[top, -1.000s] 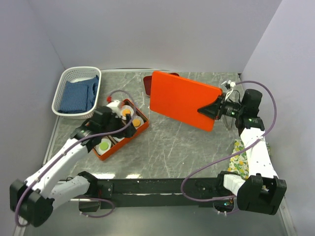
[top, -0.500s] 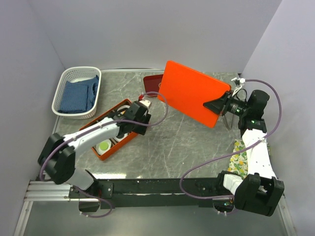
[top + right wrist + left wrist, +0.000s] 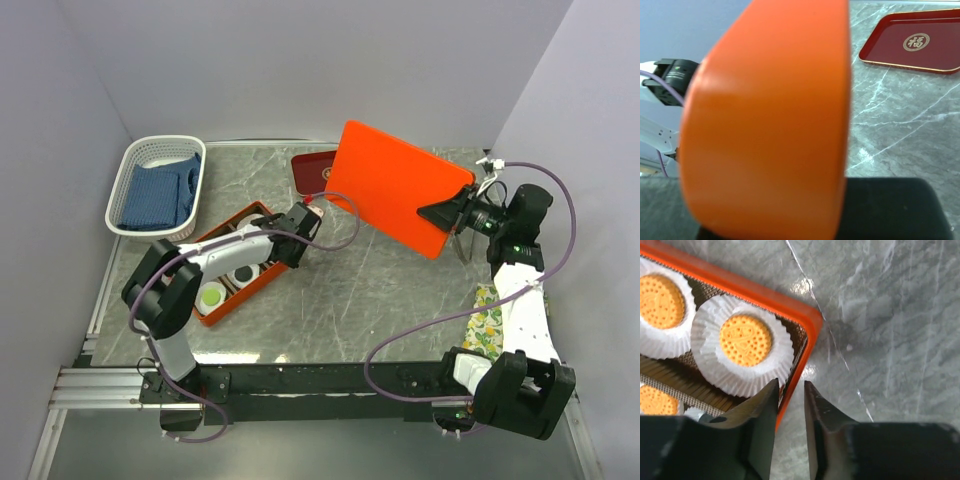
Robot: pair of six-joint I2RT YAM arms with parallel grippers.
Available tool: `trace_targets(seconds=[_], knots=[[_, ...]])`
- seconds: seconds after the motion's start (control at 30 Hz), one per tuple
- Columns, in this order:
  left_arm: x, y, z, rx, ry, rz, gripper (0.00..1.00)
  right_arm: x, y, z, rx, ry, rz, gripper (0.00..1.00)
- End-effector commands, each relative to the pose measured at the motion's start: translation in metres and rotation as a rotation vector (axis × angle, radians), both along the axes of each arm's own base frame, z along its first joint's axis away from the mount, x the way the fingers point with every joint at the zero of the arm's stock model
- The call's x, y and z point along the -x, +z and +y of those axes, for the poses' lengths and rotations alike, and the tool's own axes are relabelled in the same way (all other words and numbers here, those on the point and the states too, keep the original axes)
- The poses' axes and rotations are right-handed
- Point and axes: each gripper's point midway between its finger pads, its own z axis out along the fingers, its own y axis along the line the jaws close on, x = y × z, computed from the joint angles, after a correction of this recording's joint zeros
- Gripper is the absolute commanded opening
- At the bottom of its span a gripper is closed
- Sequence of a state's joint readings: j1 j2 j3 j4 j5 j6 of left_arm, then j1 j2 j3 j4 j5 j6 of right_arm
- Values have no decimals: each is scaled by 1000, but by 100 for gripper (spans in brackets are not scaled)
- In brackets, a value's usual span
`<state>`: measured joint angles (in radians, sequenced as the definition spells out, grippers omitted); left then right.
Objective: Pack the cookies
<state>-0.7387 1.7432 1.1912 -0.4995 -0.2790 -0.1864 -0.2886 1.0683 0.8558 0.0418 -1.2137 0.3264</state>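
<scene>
An orange box [image 3: 262, 283] lies left of centre, with cookies in white paper cups inside. The left wrist view shows three orange cookies [image 3: 745, 340] in it. The top view shows a green cookie [image 3: 211, 297] and a black one [image 3: 241, 272]. My left gripper [image 3: 293, 252] is low at the box's right corner. Its narrowly open jaws [image 3: 790, 385] straddle the orange rim [image 3: 765, 295], with table showing between the rim and the right finger. My right gripper [image 3: 445, 213] is shut on the edge of the orange lid [image 3: 395, 200], held tilted in the air. The lid [image 3: 770, 120] partly hides that gripper's fingers in the right wrist view.
A white basket [image 3: 158, 185] with a blue cloth stands at the back left. A dark red tray [image 3: 310, 172] lies at the back, partly behind the lid. A patterned cloth [image 3: 487, 325] lies by the right arm. Walls close in on three sides.
My left arm came down to the box's right corner, and its jaws narrowed around the rim. The right gripper carried the lid slightly right.
</scene>
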Motion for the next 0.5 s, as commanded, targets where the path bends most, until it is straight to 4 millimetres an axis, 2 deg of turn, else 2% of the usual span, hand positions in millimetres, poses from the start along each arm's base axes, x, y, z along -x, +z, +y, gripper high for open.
trace_targets(seconds=[0.0,0.03,0.13,0.4,0.47], knots=[[-7,7,-19,39,-50,-1,28,3,14,-2,13,17,-84,0],[-4,5,-24,59,-73,21,22,3,14,-3,9,17,-78,0],[7,8,-43,117,-143,38,15,3,15,-5,14,11,-85,0],[49,30,-126,288,-405,56,11,-2,12,-13,43,-39,-88,0],[52,38,-143,313,-458,40,11,-4,12,-16,46,-52,-85,0]])
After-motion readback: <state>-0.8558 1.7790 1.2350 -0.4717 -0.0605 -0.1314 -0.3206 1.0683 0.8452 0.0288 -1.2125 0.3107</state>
